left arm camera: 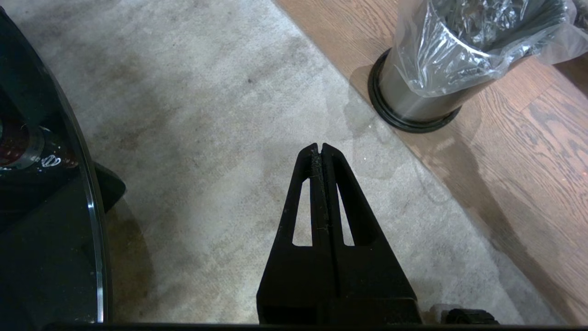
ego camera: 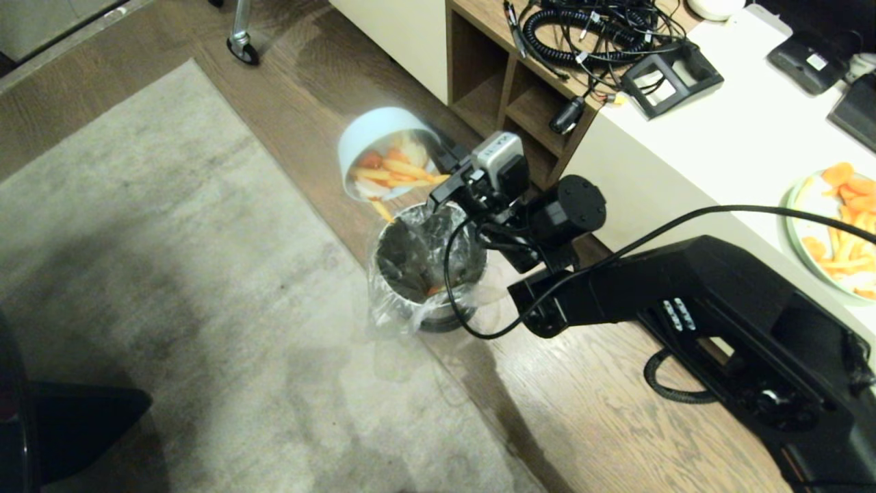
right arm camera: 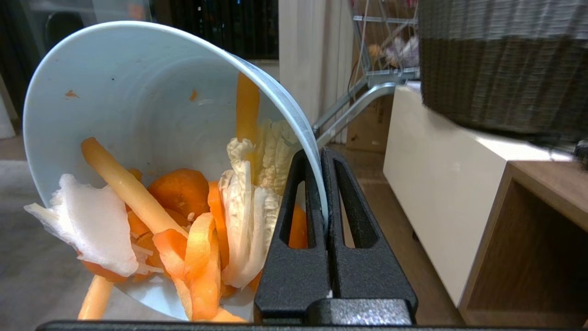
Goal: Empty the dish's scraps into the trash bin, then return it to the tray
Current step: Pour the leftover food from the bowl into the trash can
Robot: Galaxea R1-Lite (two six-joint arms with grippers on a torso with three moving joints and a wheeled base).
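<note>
The dish (ego camera: 373,140), a deep white bowl, hangs tipped on its side just above the trash bin (ego camera: 424,274), its mouth facing down toward the bin. My right gripper (ego camera: 441,181) is shut on the dish's rim; in the right wrist view the rim runs between the right gripper's (right arm camera: 320,154) closed jaws. The scraps (right arm camera: 183,216), carrot sticks and pale leaf pieces, lie piled at the low lip of the dish (right arm camera: 138,92), and one stick (ego camera: 382,209) hangs over the edge. An orange piece (ego camera: 434,289) lies inside the liner. My left gripper (left arm camera: 320,147) is shut and empty over the carpet. The tray is out of view.
A white counter (ego camera: 718,137) at the right carries a pale-green plate (ego camera: 792,236) of orange sticks. A wooden shelf unit (ego camera: 506,89) with cables stands behind the bin (left arm camera: 427,92). A woven basket (right arm camera: 500,64) sits on the cabinet. A glass tabletop edge (left arm camera: 94,207) lies beside the left arm.
</note>
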